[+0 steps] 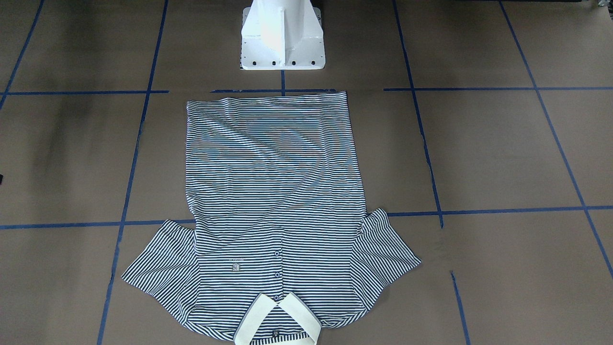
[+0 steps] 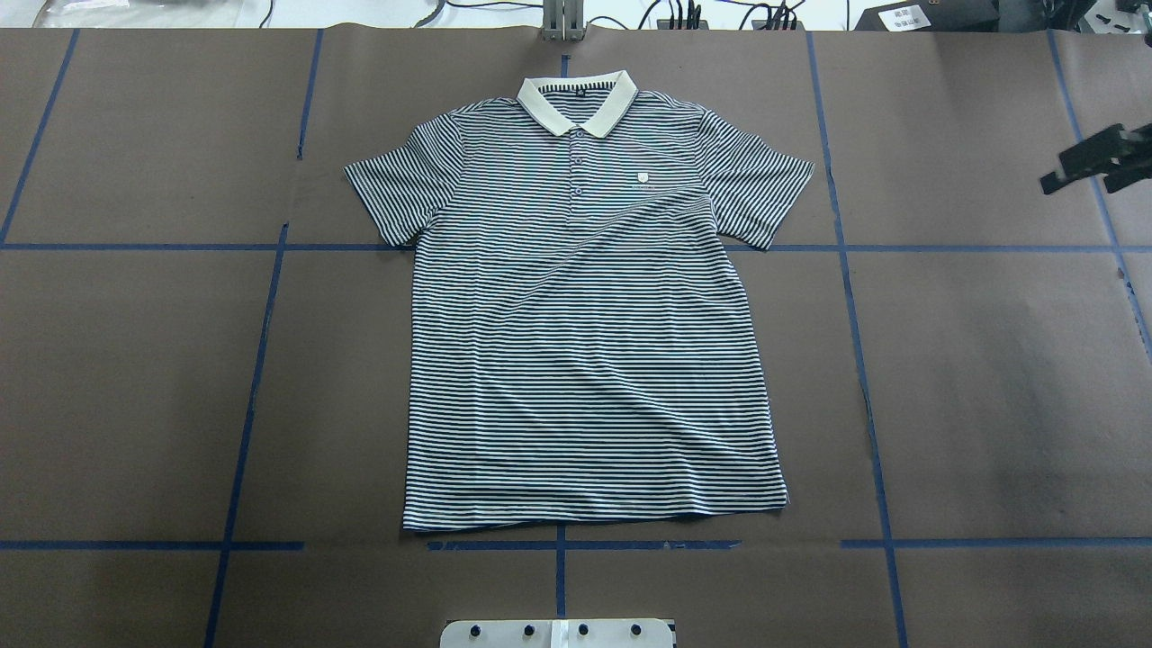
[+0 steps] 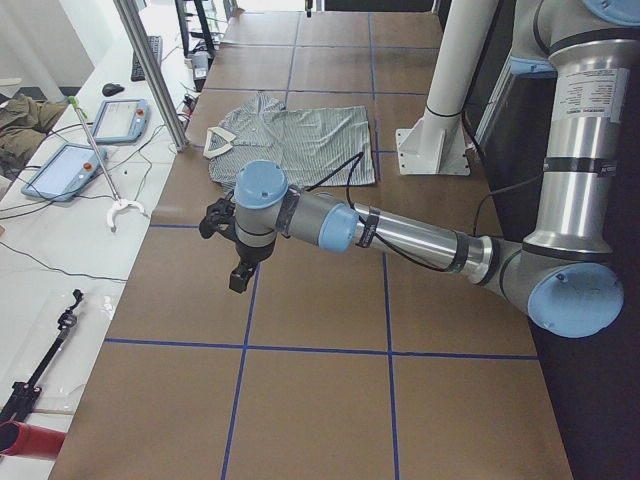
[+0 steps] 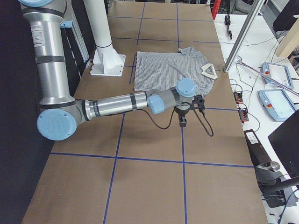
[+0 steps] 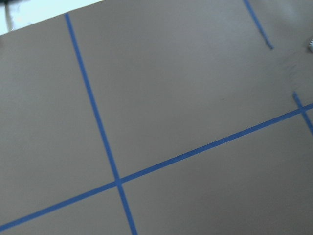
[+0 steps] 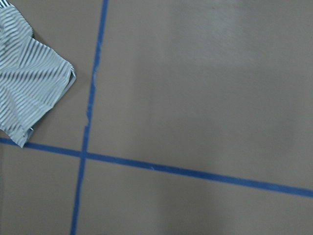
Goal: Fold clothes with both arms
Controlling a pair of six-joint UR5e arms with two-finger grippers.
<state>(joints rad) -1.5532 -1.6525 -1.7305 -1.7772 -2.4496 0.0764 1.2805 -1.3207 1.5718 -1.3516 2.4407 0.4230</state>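
The striped polo shirt [image 2: 585,315] lies flat and face up in the middle of the table, with its cream collar [image 2: 576,99] on the far side from the robot and its hem near the base. It also shows in the front view [image 1: 278,191]. One sleeve [image 6: 29,93] shows in the right wrist view. My right gripper [image 2: 1093,162] hangs off to the right of the shirt, level with the sleeves, apart from it; it also shows in the right side view [image 4: 183,122]. It is open. My left gripper [image 3: 238,278] hovers over bare table left of the shirt; it is open.
The brown table cover carries a grid of blue tape lines [image 2: 558,544]. The white pedestal base [image 1: 282,43] stands just behind the hem. Side benches hold teach pendants [image 3: 60,170] and cables. A metal post [image 2: 560,18] stands beyond the collar.
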